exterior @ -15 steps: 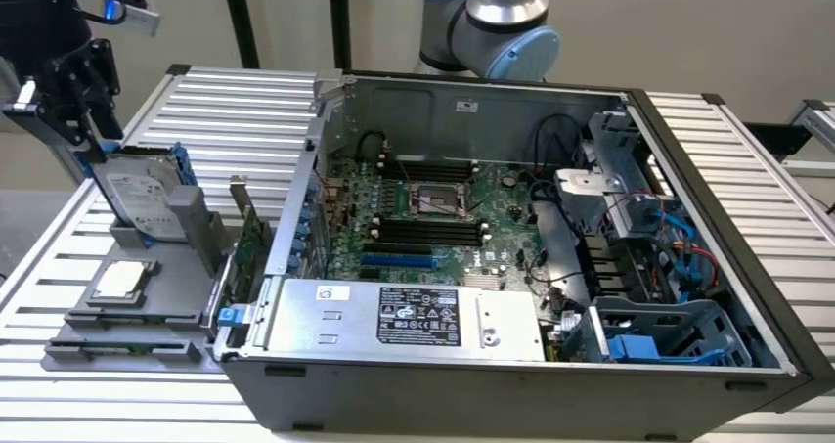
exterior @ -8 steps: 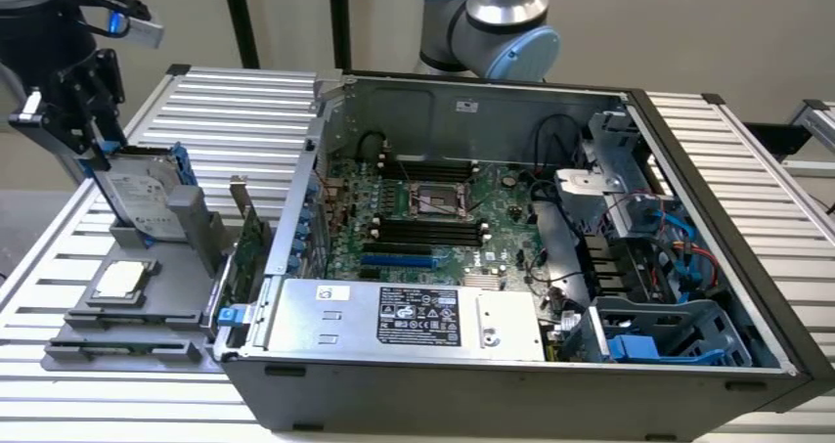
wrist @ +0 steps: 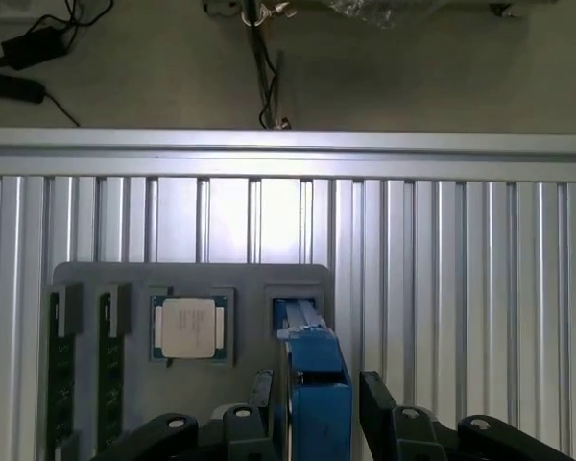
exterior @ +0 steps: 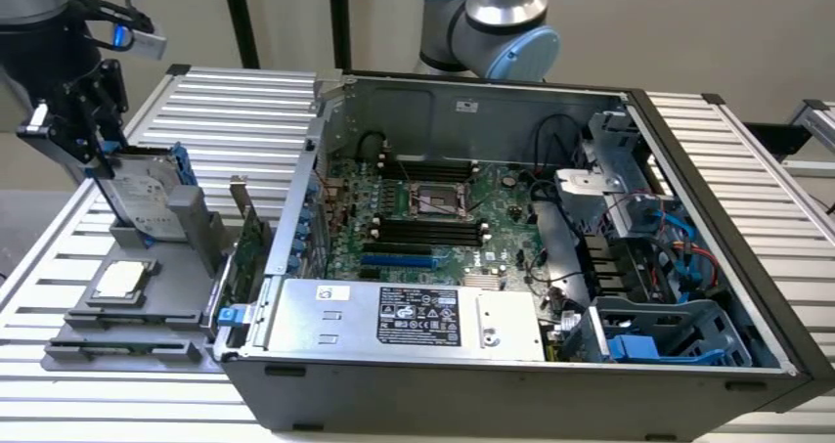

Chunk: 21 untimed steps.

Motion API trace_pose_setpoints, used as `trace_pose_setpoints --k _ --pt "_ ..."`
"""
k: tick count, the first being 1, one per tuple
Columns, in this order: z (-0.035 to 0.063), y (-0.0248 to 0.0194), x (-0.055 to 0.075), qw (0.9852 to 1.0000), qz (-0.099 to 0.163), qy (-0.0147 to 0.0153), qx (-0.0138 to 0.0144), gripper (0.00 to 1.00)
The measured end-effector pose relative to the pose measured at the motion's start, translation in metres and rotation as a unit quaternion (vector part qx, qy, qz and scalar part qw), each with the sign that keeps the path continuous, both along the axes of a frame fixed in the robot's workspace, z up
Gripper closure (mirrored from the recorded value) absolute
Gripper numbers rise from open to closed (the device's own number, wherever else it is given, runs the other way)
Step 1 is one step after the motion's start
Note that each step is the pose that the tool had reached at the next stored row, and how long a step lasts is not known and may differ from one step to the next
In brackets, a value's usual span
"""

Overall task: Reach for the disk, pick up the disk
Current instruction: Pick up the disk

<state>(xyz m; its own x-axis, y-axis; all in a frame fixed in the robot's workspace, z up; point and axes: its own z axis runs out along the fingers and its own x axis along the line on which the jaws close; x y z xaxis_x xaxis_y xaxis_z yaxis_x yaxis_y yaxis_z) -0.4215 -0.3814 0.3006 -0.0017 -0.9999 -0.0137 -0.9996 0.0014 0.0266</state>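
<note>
1. exterior view: an open computer case [exterior: 522, 389] is filling the middle of the slatted table [exterior: 235, 101], well apart from the work. a grey holder [exterior: 144, 340] is lying at the exterior view's left, with a small square chip [exterior: 120, 282] sitting flat in one pocket.
2. exterior view: the disk [exterior: 137, 203] is standing upright in a slot of the holder, behind the chip, and its blue frame is showing along one edge. the gripper [exterior: 89, 150] is hanging right over the disk's upper end, with nothing lying between them.
3. wrist view: the chip [wrist: 189, 327] is resting in the pocket beside the disk's slot, and two memory sticks [wrist: 60, 375] are sitting in the holder [wrist: 192, 279] beyond the chip. bare slats are lying on the disk's other side.
4. wrist view: the disk [wrist: 317, 365] is showing edge-on, and the gripper [wrist: 317, 399] is straddling it. the jaws are standing spread, one black finger on each side, not yet clamping it.
</note>
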Motion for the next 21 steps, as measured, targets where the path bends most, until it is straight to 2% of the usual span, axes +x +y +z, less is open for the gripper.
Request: trace_pose_setpoints --k 7,13,16,17,21 --pt "-0.0024 0.0001 -0.0025 1.0 0.0 -0.0027 0.0012 0.52" --pt "-0.0042 0.0 -0.0028 1.0 0.0 -0.0026 0.0016 0.52" --pt "-0.0046 0.0 -0.0029 1.0 0.0 -0.0027 0.0017 0.54" --pt "-0.0046 0.0 -0.0029 1.0 0.0 -0.0027 0.0017 0.61" --pt "-0.0047 0.0001 -0.0029 1.0 0.0 -0.0028 0.002 0.61"
